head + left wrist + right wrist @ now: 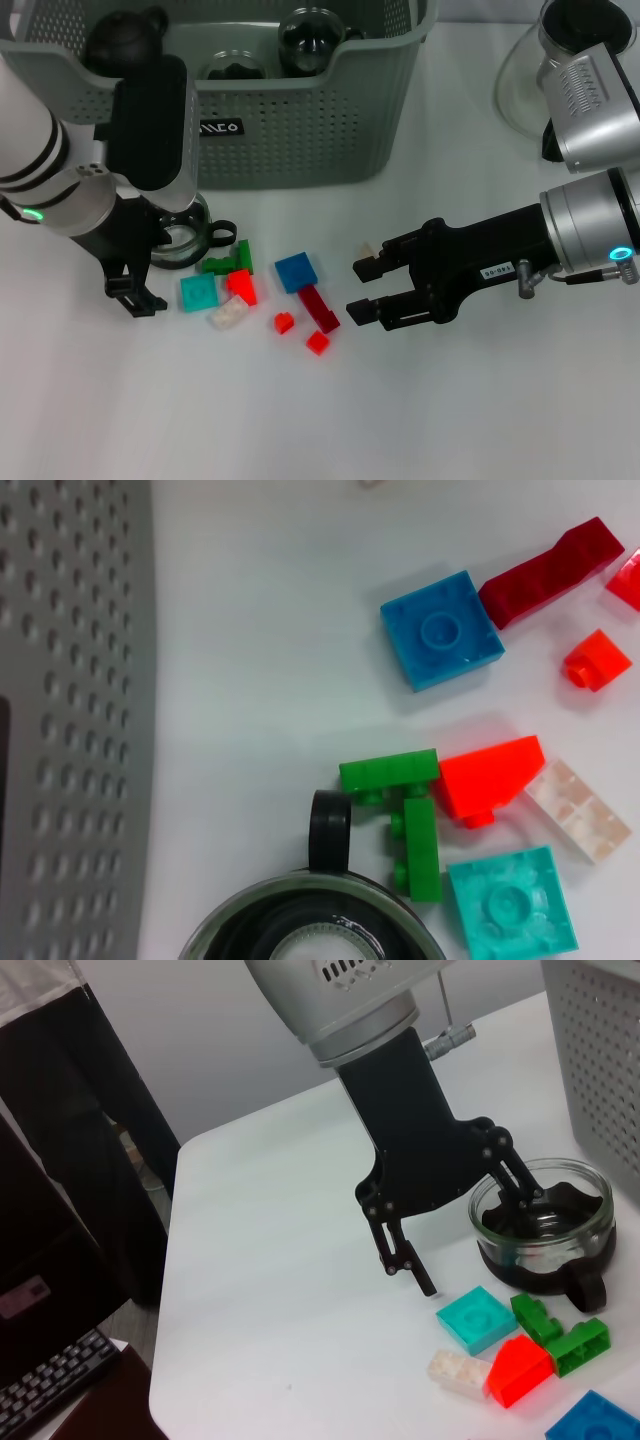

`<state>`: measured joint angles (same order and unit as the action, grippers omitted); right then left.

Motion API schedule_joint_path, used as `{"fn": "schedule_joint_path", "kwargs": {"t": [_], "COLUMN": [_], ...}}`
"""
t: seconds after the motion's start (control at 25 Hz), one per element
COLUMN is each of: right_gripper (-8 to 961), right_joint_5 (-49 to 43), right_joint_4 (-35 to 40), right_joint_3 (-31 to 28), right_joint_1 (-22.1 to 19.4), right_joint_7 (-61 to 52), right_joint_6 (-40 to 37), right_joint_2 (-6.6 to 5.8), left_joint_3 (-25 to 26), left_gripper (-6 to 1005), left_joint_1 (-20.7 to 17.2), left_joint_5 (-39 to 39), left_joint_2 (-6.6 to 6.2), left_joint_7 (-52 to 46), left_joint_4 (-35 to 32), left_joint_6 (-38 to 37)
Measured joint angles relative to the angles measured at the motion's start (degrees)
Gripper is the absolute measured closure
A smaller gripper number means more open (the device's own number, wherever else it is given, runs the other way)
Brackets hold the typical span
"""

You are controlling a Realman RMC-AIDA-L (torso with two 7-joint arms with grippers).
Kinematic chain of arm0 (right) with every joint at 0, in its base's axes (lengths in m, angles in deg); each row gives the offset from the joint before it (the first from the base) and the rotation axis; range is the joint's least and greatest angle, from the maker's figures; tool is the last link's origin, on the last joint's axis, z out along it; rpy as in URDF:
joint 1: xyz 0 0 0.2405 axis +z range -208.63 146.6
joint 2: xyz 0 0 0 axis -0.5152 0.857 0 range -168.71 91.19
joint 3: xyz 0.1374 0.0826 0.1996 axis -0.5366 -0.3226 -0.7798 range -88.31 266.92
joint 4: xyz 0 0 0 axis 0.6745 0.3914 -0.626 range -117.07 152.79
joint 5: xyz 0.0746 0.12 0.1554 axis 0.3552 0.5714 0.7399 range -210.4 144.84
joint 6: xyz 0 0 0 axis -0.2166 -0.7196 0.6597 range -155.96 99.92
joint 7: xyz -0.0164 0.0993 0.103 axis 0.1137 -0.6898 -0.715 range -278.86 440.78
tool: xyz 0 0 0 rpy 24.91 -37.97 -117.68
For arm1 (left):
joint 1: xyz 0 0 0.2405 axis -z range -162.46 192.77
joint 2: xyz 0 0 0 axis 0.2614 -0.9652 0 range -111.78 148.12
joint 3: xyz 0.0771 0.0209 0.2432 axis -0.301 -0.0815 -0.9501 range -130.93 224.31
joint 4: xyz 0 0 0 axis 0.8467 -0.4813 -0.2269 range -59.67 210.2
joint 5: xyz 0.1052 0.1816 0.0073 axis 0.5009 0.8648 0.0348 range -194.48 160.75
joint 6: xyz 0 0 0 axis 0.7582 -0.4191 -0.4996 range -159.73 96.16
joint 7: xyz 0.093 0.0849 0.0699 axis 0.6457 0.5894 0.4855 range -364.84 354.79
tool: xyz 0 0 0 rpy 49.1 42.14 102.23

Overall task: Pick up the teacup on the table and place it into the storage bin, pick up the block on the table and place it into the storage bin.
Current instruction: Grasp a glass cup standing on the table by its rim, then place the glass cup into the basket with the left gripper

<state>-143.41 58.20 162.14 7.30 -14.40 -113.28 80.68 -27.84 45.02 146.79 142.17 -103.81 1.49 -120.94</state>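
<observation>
The teacup [183, 243] is a glass cup with a black handle, standing on the table in front of the grey-green storage bin [300, 120]. My left gripper [155, 268] is open and straddles the cup's wall. In the right wrist view one finger [520, 1185] is inside the cup [545, 1225] and the other [405, 1260] is outside it. Loose blocks lie beside the cup: green [228, 262], teal [198, 293], orange-red [241, 287], white [228, 315], blue [297, 271] and dark red [320, 307]. My right gripper [358, 288] is open and empty, just right of the dark red block.
The bin holds glass cups [310, 40] and a black round object [125, 40]. A glass teapot [530, 70] stands at the back right, behind my right arm. Two small red blocks [283, 322] [318, 342] lie in front of the blue one. A small beige piece [370, 247] lies by my right gripper.
</observation>
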Motion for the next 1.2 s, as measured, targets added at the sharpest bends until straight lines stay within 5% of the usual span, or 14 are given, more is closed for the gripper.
{"fn": "schedule_joint_path", "kwargs": {"t": [0.36, 0.8, 1.2], "right_gripper": [366, 365, 370], "right_joint_5": [0.1, 0.1, 0.1], "right_joint_4": [0.0, 0.0, 0.0], "right_joint_3": [0.0, -0.1, -0.1], "right_joint_1": [0.1, 0.1, 0.1], "right_joint_7": [0.0, 0.0, 0.0], "right_joint_6": [0.0, -0.3, -0.4], "right_joint_2": [0.00, 0.00, 0.00], "left_joint_3": [0.2, 0.3, 0.3], "left_gripper": [226, 650, 907], "left_joint_1": [0.8, 1.3, 1.4], "left_joint_5": [0.0, 0.0, 0.0], "left_joint_2": [-0.08, -0.17, -0.47], "left_joint_7": [-1.4, -2.3, -2.0], "left_joint_4": [0.8, 1.2, 1.1], "left_joint_6": [0.1, 0.4, 0.2]}}
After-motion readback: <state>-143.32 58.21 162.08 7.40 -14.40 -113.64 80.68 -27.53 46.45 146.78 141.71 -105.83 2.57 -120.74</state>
